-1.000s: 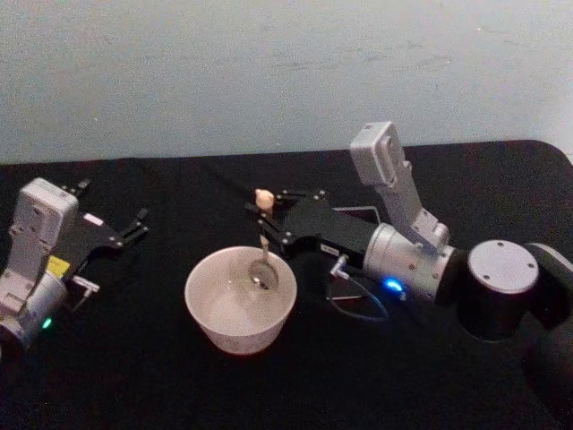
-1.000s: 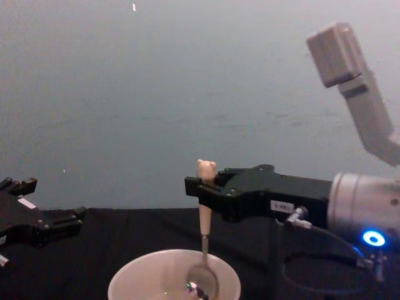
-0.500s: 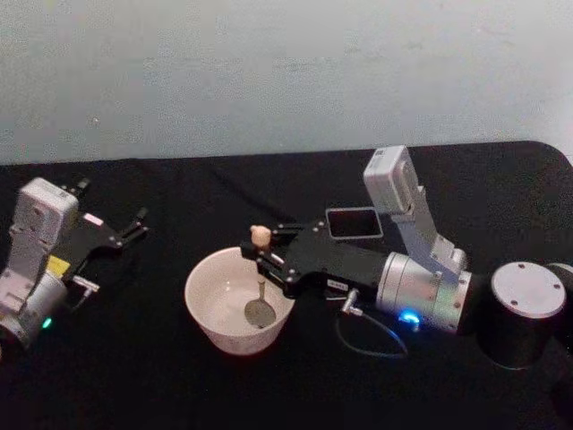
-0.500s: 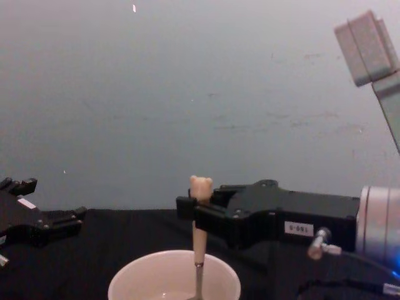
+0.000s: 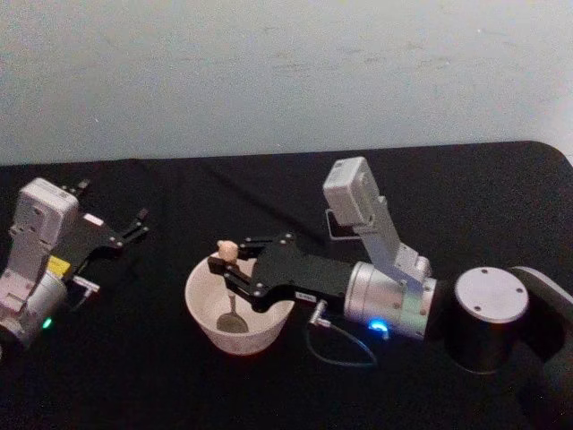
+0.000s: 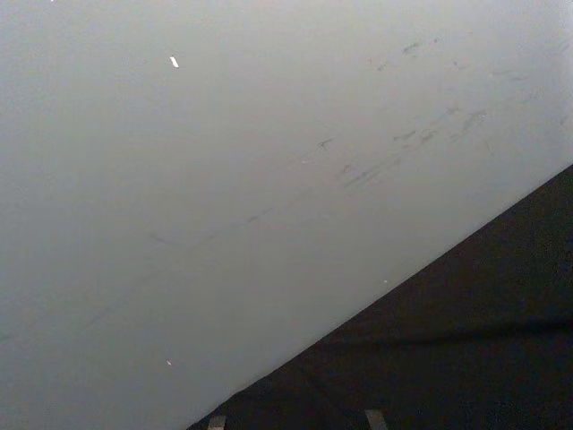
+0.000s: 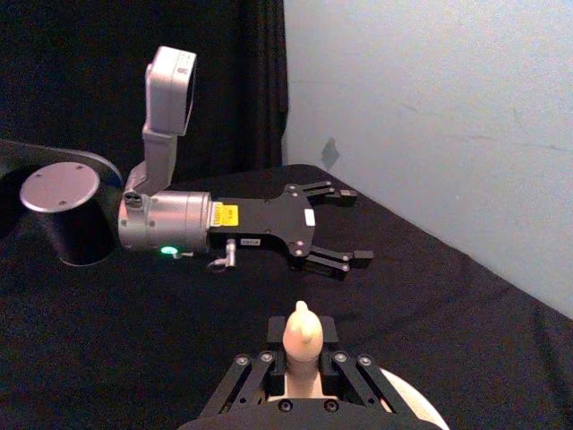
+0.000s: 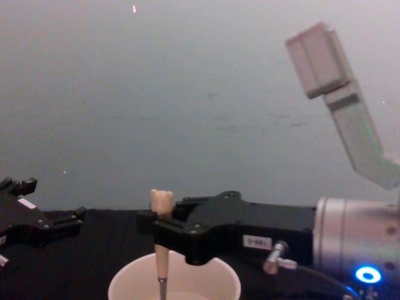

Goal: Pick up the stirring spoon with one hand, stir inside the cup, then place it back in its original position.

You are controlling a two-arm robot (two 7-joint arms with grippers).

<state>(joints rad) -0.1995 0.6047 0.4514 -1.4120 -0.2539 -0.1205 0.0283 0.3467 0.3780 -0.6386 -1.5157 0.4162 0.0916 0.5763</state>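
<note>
The cream cup (image 5: 202, 305) stands on the black table, left of centre. My right gripper (image 5: 229, 260) reaches over it from the right and is shut on the stirring spoon (image 5: 227, 252) just under its bear head. The spoon stands nearly upright, its round bowl low inside the cup on the left side. From the chest view the spoon handle (image 8: 162, 257) drops from the right gripper (image 8: 159, 225) into the cup (image 8: 215, 279). The right wrist view shows the bear head (image 7: 303, 331) between my fingers. My left gripper (image 5: 134, 224) rests open at the far left.
A dark grey square holder (image 5: 334, 230) sits behind the right wrist, partly hidden by the wrist camera. A thin cable (image 5: 340, 354) loops under the right arm. The left gripper (image 7: 333, 226) is held open above the black cloth beyond the cup, before a pale wall.
My right gripper has carried the spoon leftward, from the cup's right side to its left side. The spoon bowl stays down inside the cup. The left arm has not moved.
</note>
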